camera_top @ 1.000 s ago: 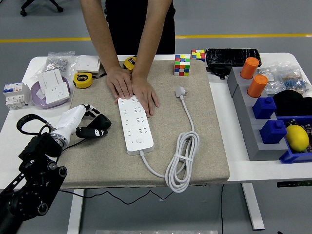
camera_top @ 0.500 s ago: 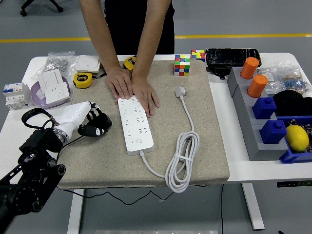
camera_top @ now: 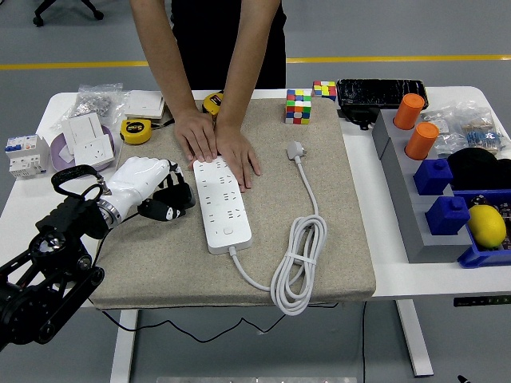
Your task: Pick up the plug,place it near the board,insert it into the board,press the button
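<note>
A rough, tan cloth mat covers the middle of my white desk. It looks like woven sack cloth, flat and square.

On the mat lies the board, a long white plastic strip with smooth sides and rows of little holes. Near its lower end sits one small button. A thick white cord comes out of the bottom of the board, curls into a shiny loop in the lower middle of the frame, then runs up to the plug. The plug is small, white and blocky, lying flat on the mat just right of centre, near the top. It is well apart from the board.

My left hand is at the left of the frame, just beside the board's left edge. It has a smooth white shell on the back and black fingers. The fingers are curled in a loose way and hold nothing. My black left arm comes up from the lower left corner.

A person stands at the top of the frame. The person's hands lie flat on the mat, and the one farther left touches the top end of the board.

At the upper middle sit two bright cubes with coloured squares. At the right are orange round pegs, blue blocks and a bumpy yellow lemon.
</note>
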You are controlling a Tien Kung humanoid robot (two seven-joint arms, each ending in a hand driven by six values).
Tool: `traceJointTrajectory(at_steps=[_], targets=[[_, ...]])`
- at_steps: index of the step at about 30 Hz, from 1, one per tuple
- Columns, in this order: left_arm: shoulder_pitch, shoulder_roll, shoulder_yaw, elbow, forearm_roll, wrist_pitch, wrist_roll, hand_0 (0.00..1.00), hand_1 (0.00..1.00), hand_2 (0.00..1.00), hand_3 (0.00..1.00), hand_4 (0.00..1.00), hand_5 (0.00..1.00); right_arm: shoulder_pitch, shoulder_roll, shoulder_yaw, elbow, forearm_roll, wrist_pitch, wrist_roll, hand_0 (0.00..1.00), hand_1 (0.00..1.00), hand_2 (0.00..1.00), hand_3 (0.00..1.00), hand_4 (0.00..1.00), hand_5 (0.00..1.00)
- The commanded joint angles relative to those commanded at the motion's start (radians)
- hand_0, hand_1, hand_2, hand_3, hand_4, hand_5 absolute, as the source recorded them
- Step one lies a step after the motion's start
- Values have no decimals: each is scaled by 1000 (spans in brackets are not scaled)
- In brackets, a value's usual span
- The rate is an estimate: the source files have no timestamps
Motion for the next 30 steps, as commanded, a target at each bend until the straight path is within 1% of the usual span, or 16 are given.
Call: traceJointTrajectory(at_steps=[4, 8, 11, 14, 22, 30], targets=[[-16, 8, 30, -37, 0, 7, -6, 481, 471, 430, 502, 551, 2, 1, 0, 0, 0, 1, 0, 0, 864, 770, 760, 794, 998, 869], [-27, 3, 44, -48, 0, 10, -7, 482, 474, 428, 491, 545, 2, 1, 0, -1, 0, 2, 0, 0, 865, 770, 760, 794, 998, 869], [-38, -8, 57, -38, 0, 17, -11, 483, 479, 428, 487, 549, 2, 0, 0, -1, 0, 1, 0, 0, 866, 770, 760, 794, 998, 869], [-53, -16, 80, -11, 0, 23, -17, 483, 479, 428, 487, 549, 2, 1, 0, -3, 0, 1, 0, 0, 866, 770, 760, 794, 998, 869], [-84, -22, 121, 45, 0, 34, -27, 484, 488, 427, 486, 551, 2, 2, -2, -1, 0, -2, 1, -1, 865, 770, 760, 793, 998, 869], [-93, -23, 119, 66, 0, 43, -33, 484, 493, 424, 485, 539, 2, 3, -3, -4, 0, -1, 0, -1, 865, 770, 760, 794, 998, 869]])
